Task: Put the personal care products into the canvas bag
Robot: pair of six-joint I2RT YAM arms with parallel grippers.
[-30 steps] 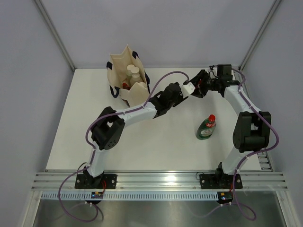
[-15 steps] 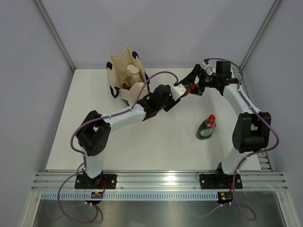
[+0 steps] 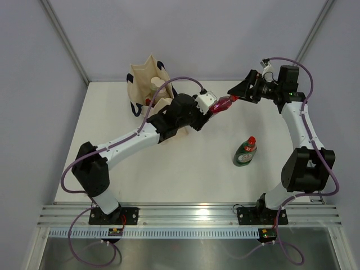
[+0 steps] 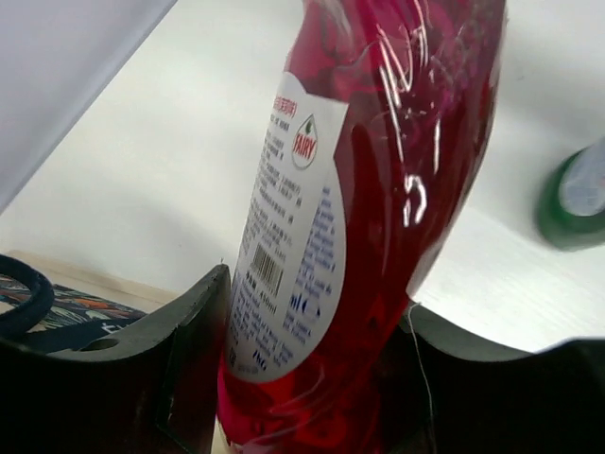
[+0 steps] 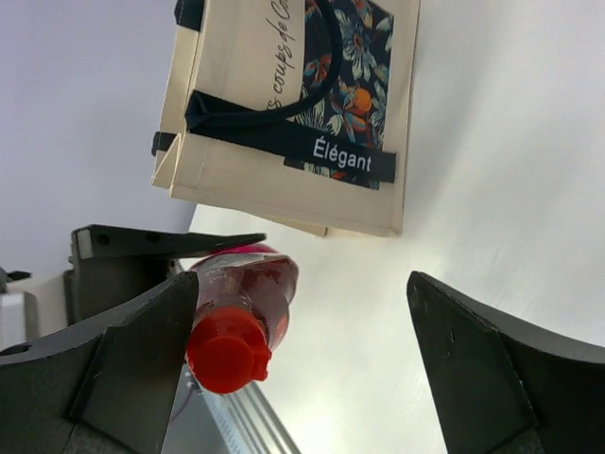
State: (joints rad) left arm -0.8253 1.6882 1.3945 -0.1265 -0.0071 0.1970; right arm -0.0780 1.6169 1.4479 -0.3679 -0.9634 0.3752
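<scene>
The canvas bag (image 3: 140,76) stands at the table's back left, cream with dark handles; the right wrist view shows its printed side (image 5: 284,123). A whitish-capped personal care product (image 3: 158,85) pokes up inside it, and another like it and a red-topped one show beside it. My left gripper (image 3: 211,106) (image 4: 317,378) is shut on the body of a red dish-soap bottle (image 3: 223,104) (image 4: 378,189), held in the air just right of the bag. My right gripper (image 3: 239,93) (image 5: 302,350) is open, its jaws wide apart. The bottle's red cap (image 5: 225,352) sits close to one finger.
A green bottle with a red cap (image 3: 245,152) (image 4: 577,194) lies on the table at the right, below the right arm. Grey walls close in the back and sides. The arms' bases sit on the rail at the near edge.
My right gripper opened, let go of the red bottle and drew back to the right. My left gripper keeps the bottle and has carried it a little left, toward the bag.
</scene>
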